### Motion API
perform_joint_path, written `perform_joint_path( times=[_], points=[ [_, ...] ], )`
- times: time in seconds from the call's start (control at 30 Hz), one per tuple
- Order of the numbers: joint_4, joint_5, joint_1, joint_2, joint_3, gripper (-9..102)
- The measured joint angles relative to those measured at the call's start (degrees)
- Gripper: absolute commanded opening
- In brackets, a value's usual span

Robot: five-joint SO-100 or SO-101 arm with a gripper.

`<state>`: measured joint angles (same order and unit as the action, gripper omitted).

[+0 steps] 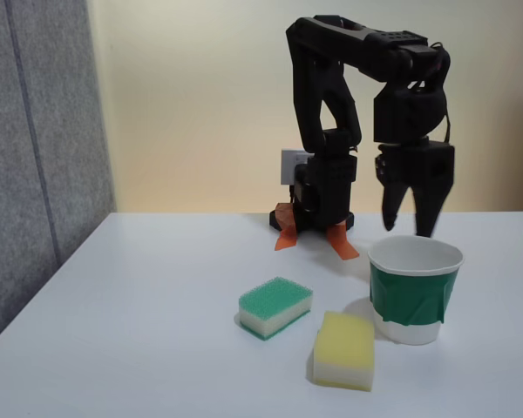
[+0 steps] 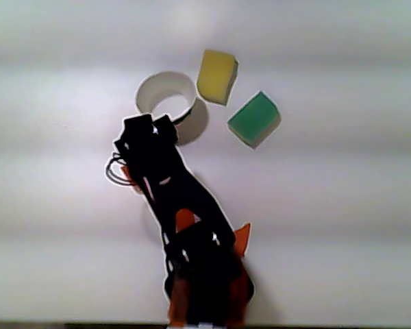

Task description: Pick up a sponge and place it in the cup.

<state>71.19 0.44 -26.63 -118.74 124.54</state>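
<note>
The cup (image 1: 414, 296), white paper with a wide dark green band, stands upright at the right of the table in the fixed view. My black gripper (image 1: 409, 228) hangs just above and behind its far rim, fingers pointing down and open, nothing between them. From above in the other view, the gripper (image 2: 156, 125) overlaps the near edge of the cup (image 2: 147, 89), whose visible inside looks white. Two sponges are in view.
A green-topped white sponge (image 1: 275, 306) (image 2: 254, 119) lies left of the cup in the fixed view. A plain yellow sponge (image 1: 344, 350) (image 2: 217, 76) lies in front of it, close to the cup. The arm's base (image 1: 318, 209) stands on orange tape behind them.
</note>
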Motion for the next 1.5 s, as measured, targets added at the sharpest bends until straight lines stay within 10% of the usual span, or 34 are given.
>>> perform_joint_path(
  times=[1.07,1.5],
  points=[
    [-17.40,4.39,-1.14,3.87,11.87,42],
    [-19.86,3.43,0.53,0.62,19.25,0]
  ],
)
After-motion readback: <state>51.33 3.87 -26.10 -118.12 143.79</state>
